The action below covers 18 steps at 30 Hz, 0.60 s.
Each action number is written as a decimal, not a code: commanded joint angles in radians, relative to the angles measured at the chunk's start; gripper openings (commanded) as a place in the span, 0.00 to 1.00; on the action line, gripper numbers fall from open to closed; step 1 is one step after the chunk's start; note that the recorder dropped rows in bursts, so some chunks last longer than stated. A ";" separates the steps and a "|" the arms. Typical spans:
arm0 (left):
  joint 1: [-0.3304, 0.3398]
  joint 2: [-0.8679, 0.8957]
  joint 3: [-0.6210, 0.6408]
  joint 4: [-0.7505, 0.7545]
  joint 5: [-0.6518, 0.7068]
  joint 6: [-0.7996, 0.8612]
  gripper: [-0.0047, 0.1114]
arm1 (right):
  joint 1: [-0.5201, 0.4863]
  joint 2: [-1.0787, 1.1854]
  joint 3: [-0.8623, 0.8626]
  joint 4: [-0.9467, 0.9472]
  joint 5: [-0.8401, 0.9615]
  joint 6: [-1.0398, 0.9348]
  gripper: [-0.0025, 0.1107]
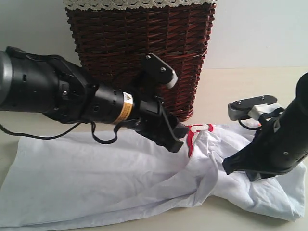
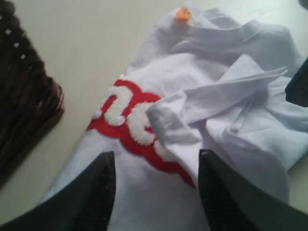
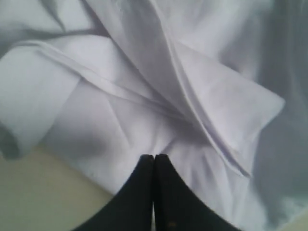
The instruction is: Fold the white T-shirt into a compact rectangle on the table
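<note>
On the table [image 1: 240, 91], the white T-shirt [image 1: 96, 178] is lying bunched before the wicker basket [image 1: 139, 53], long axis running along the basket's front. Your left gripper [image 2: 156, 161] is hanging spread, gripping nothing, nearest the basket, lettering [image 2: 130, 120] just ahead; your right gripper [image 3: 154, 161] is sitting clenched farther out.

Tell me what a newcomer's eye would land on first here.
The fuzzy red-and-white lettering jumps out against the crumpled white T-shirt spread across the table, with the open jaws of the left arm poised over it. Behind it stands a dark wicker basket with a lace-trimmed liner.
</note>
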 commanded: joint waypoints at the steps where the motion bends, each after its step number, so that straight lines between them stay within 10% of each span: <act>1: 0.044 -0.077 0.071 0.003 -0.016 -0.001 0.48 | -0.007 0.108 0.006 0.117 -0.120 -0.040 0.02; 18: 0.054 -0.122 0.098 0.003 -0.205 -0.024 0.48 | -0.007 0.260 -0.189 0.191 -0.441 -0.032 0.02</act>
